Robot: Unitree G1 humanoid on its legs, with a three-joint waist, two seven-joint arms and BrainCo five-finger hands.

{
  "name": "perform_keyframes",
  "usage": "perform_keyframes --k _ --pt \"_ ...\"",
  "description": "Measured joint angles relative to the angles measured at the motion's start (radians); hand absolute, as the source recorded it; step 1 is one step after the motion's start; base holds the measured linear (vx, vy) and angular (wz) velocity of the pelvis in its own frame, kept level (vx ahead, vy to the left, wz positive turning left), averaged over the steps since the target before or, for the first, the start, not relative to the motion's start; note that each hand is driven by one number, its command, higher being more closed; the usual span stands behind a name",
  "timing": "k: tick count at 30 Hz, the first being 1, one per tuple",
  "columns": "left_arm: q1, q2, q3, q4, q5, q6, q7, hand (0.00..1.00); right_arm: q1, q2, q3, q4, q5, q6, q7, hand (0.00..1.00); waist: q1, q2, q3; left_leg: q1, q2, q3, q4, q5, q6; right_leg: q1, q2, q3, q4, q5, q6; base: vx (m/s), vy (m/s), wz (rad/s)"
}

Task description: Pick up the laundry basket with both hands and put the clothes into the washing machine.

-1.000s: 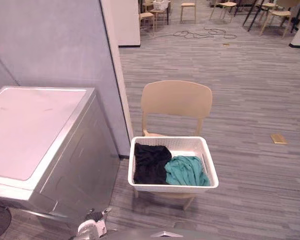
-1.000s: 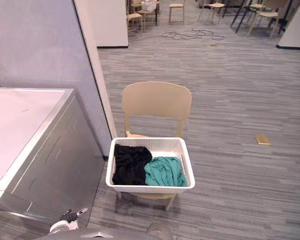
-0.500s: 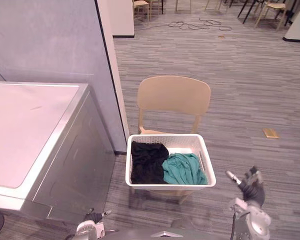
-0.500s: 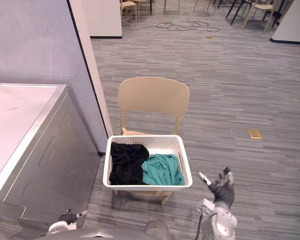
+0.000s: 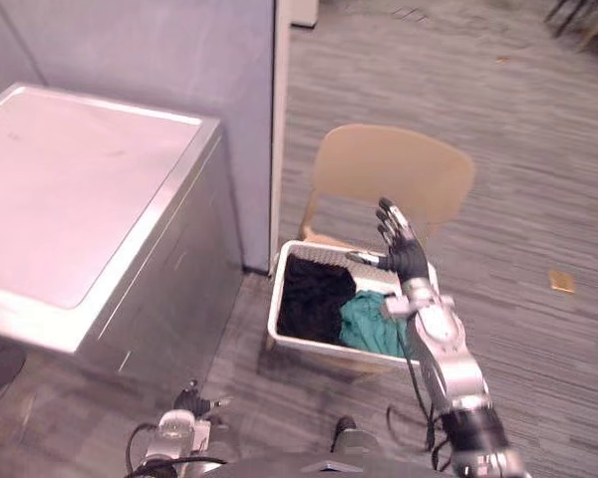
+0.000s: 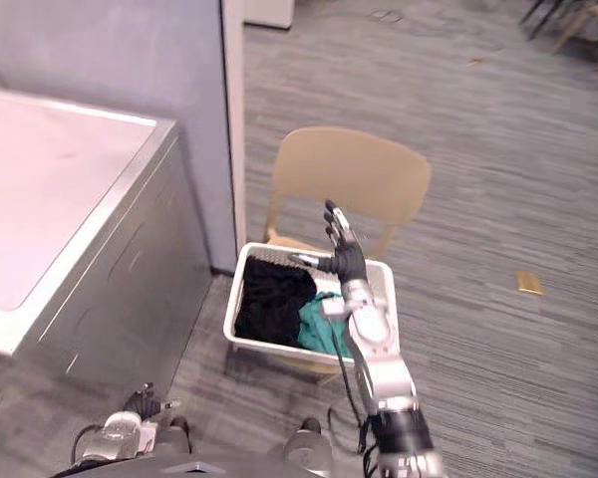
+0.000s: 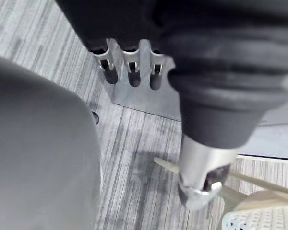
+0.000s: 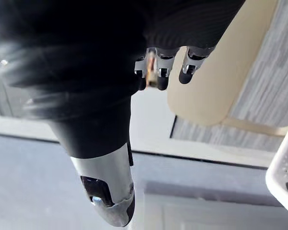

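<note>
We record a grey floor of narrow striped planks point(image 5: 538, 149) throughout. A pale blue-grey partition wall point(image 5: 149, 50) stands at the rear left, ending in a white vertical edge point(image 5: 282, 129). One beige moulded chair with a curved backrest point(image 5: 419, 174) stands just beside that edge. A small flat tan object point(image 5: 561, 282) lies on the floor, well apart to the right.

— What's different now?
— The right hand point(image 5: 406, 259) is raised, fingers point(image 5: 391, 223) straight and spread, showing against the far rim of the laundry basket point(image 5: 314, 345). Before, it sits low beside it. The camera shifts too.
</note>
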Motion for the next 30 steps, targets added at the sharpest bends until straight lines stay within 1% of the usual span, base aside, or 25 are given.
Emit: perform_keyframes --k 1,2,4,5,7,9,10,11,14,16,20,24,30 --pt "-0.017 0.001 0.001 -0.011 -0.013 -0.002 0.001 0.0 -0.081 -0.034 0.01 0.061 -0.025 0.001 -0.001 0.0 0.01 0.005 0.033 -0.025 0.0 -0.007 0.016 0.002 0.001 -0.022 0.0 -0.001 0.018 0.001 -0.001 -0.13 -0.011 0.21" --pt "-0.023 0.002 0.001 -0.016 -0.017 -0.004 0.001 0.0 -0.119 -0.048 0.015 0.094 -0.031 0.003 -0.001 0.0 0.014 0.007 0.047 -0.038 0.0 -0.014 0.024 0.003 0.001 -0.034 -0.001 -0.001 0.025 0.001 -0.002 -0.15 -0.009 0.13" --pt "-0.049 0.012 0.004 -0.031 -0.049 -0.009 0.004 0.0 -0.235 -0.091 0.018 0.205 -0.033 0.016 -0.007 0.0 0.026 0.01 0.102 -0.08 0.0 -0.027 0.056 0.004 0.002 -0.065 -0.003 -0.004 0.051 0.002 -0.004 -0.12 0.001 0.09" --pt "-0.058 0.015 0.006 -0.032 -0.052 -0.01 0.006 0.0 -0.261 -0.102 0.021 0.239 -0.033 0.019 -0.011 0.0 0.03 0.01 0.117 -0.085 0.0 -0.027 0.061 0.004 0.002 -0.07 -0.003 -0.003 0.057 0.002 -0.004 -0.14 0.012 0.01" --pt "-0.07 0.031 0.013 -0.055 -0.065 -0.01 0.021 0.0 -0.358 -0.162 0.042 0.366 -0.033 0.034 -0.029 0.0 0.036 0.012 0.159 -0.121 -0.001 -0.031 0.089 0.003 0.003 -0.105 -0.007 0.0 0.082 0.001 -0.005 -0.12 0.013 0.01" --pt "-0.071 0.048 0.02 -0.059 -0.07 -0.01 0.033 0.0 -0.4 -0.193 0.049 0.435 -0.033 0.042 -0.042 0.0 0.037 0.013 0.17 -0.152 -0.001 -0.033 0.102 0.003 0.004 -0.135 -0.007 0.003 0.097 0.0 -0.007 -0.09 0.008 0.01" --pt "-0.069 0.064 0.019 -0.034 -0.07 -0.007 0.047 0.0 -0.429 -0.214 0.05 0.499 -0.033 0.048 -0.044 0.0 0.038 0.013 0.177 -0.179 -0.001 -0.041 0.112 0.003 0.004 -0.165 -0.008 0.004 0.111 -0.002 -0.01 -0.07 -0.002 0.02" --pt "-0.069 0.071 0.02 -0.017 -0.07 -0.003 0.05 0.0 -0.437 -0.225 0.05 0.521 -0.033 0.054 -0.044 0.0 0.038 0.014 0.18 -0.187 -0.001 -0.044 0.116 0.003 0.004 -0.171 -0.008 0.003 0.114 -0.002 -0.01 -0.03 -0.007 0.04" --pt "-0.063 0.076 0.019 0.024 -0.108 0.003 0.069 0.0 -0.489 -0.266 0.06 0.622 -0.033 0.075 -0.045 0.0 0.044 0.019 0.207 -0.227 0.0 -0.049 0.136 0.003 0.004 -0.209 -0.008 0.005 0.132 -0.002 -0.011 -0.01 0.001 0.0" --pt "-0.063 0.077 0.016 0.033 -0.12 0.004 0.07 0.0 -0.495 -0.269 0.062 0.625 -0.034 0.081 -0.044 0.0 0.05 0.019 0.215 -0.244 0.001 -0.048 0.143 0.003 0.004 -0.229 -0.008 0.008 0.142 -0.004 -0.014 -0.04 0.006 -0.02" --pt "-0.065 0.079 0.0 0.033 -0.151 0.003 0.074 0.0 -0.496 -0.267 0.127 0.64 -0.035 0.082 -0.04 0.0 0.059 0.02 0.216 -0.276 0.002 -0.048 0.155 0.003 0.005 -0.259 -0.008 0.008 0.15 -0.004 -0.015 -0.01 0.001 0.0" --pt "-0.068 0.079 -0.018 0.034 -0.186 0.002 0.076 0.0 -0.496 -0.262 0.134 0.654 -0.036 0.083 -0.038 0.0 0.063 0.02 0.216 -0.303 0.003 -0.052 0.171 0.0 0.008 -0.276 -0.008 0.005 0.152 -0.002 -0.018 0.0 0.0 0.0" --pt "-0.068 0.079 -0.022 0.034 -0.2 0.0 0.086 0.0 -0.496 -0.244 0.134 0.65 -0.036 0.082 -0.042 0.0 0.064 0.02 0.216 -0.321 0.004 -0.053 0.184 -0.003 0.01 -0.291 -0.007 0.005 0.159 -0.001 -0.019 0.0 0.0 0.0"
